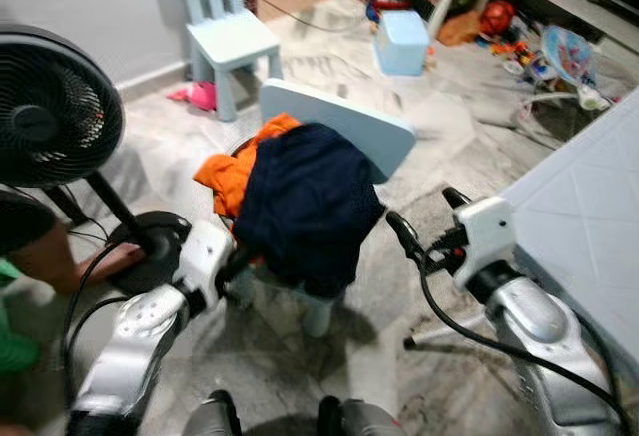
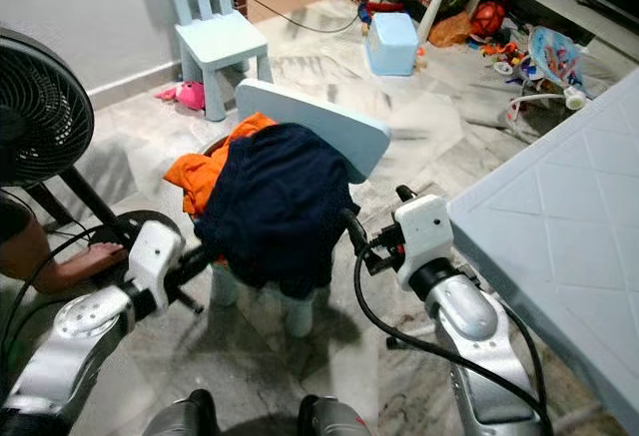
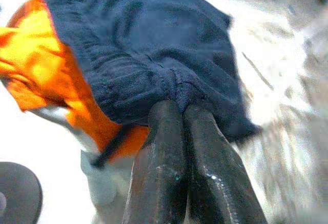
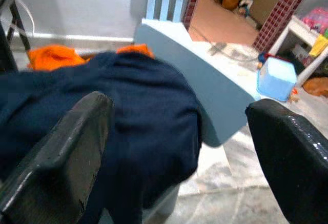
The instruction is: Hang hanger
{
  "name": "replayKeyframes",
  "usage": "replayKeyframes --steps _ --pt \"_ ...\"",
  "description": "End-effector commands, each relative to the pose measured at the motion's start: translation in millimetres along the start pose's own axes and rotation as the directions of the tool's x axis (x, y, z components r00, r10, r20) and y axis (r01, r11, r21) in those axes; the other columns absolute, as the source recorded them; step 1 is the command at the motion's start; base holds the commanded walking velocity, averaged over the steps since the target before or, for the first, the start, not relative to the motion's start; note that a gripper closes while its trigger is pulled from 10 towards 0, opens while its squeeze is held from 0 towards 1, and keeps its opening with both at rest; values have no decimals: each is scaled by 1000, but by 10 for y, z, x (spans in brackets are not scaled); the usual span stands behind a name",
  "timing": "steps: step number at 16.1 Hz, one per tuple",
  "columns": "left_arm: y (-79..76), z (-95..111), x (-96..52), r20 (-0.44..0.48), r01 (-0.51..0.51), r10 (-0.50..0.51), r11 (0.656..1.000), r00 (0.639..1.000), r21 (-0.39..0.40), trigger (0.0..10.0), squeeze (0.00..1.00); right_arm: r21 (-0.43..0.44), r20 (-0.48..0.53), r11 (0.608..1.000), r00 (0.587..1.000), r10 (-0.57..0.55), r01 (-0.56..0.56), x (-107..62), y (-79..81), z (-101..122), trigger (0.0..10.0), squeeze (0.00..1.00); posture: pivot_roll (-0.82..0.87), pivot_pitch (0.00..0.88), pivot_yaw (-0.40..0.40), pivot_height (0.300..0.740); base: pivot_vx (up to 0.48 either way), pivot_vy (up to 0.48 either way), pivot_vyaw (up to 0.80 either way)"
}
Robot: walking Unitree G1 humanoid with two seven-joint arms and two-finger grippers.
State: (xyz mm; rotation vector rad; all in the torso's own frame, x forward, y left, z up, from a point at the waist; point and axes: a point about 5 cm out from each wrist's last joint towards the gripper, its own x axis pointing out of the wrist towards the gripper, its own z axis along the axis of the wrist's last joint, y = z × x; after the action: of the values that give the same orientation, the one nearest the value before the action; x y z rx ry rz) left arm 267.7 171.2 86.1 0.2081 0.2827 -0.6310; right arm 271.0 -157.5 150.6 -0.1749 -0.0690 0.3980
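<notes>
While a fan point(image 1: 45, 107) and a person's foot point(image 1: 115, 256) were seen at far left, the left gripper point(image 3: 182, 103) was pressed together on the hem of a navy garment point(image 1: 305, 202). This garment was draped with an orange cloth point(image 1: 230, 172) over a small chair point(image 1: 344, 127). The right gripper point(image 1: 424, 221) was held spread, just beside the garment. No hanger could be made out, so the hanging was judged hardly begun.
</notes>
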Motion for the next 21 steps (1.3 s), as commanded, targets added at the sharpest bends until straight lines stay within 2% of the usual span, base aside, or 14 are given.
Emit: replayKeyframes --steps 1,3,6,8,11,13,14,16,17,18,21 --pt "-85 -44 -24 -43 63 -63 998 997 12 0 0 -12 -2 1000 1000 -10 10 5 -24 -23 10000 0 -76 94 -100 740 0 0 0" --pt "-66 -145 -36 -82 31 -31 1000 996 0 0 0 -14 7 1000 1000 -14 14 36 -27 -41 10000 0 -78 83 -97 740 0 0 0" --pt "-54 -182 13 -63 -51 47 997 997 -53 0 0 -27 15 1000 1000 -15 16 34 -58 -46 10000 0 -92 71 -102 740 0 0 0" --pt "-66 -109 29 -28 -53 51 997 998 -62 0 0 -36 19 999 1000 -17 18 51 -91 -56 10000 0 -86 59 -105 740 0 0 0" --pt "49 -38 31 -5 -96 96 995 995 -41 0 0 -37 28 999 1000 -14 15 100 -76 -59 10000 0 -76 51 -102 740 0 0 0" --pt "131 162 31 97 -160 157 987 983 25 0 0 -26 29 1000 999 -15 16 108 -46 -83 10000 0 -68 42 -95 740 0 0 0" --pt "28 356 51 172 -106 92 991 981 79 0 0 4 18 1000 1000 -20 20 102 -48 -125 10000 0 -51 25 -83 740 0 0 0" --pt "-76 447 60 192 -37 9 989 981 145 0 0 41 3 999 1000 -16 16 117 -29 -177 10000 0 -38 11 -74 740 0 0 0" --pt "-108 470 59 194 -18 -14 986 981 164 0 0 50 0 999 1000 -14 14 122 -21 -190 10000 0 -31 5 -69 740 0 0 0" --pt "-210 501 47 184 63 -99 979 978 196 0 0 77 2 997 1000 1 -1 153 23 -218 10000 0 -14 0 -56 740 0 0 0" --pt "-283 461 -6 128 172 -205 957 970 233 0 0 96 6 995 1000 8 -8 195 64 -237 10000 0 -3 0 -48 740 0 0 0"
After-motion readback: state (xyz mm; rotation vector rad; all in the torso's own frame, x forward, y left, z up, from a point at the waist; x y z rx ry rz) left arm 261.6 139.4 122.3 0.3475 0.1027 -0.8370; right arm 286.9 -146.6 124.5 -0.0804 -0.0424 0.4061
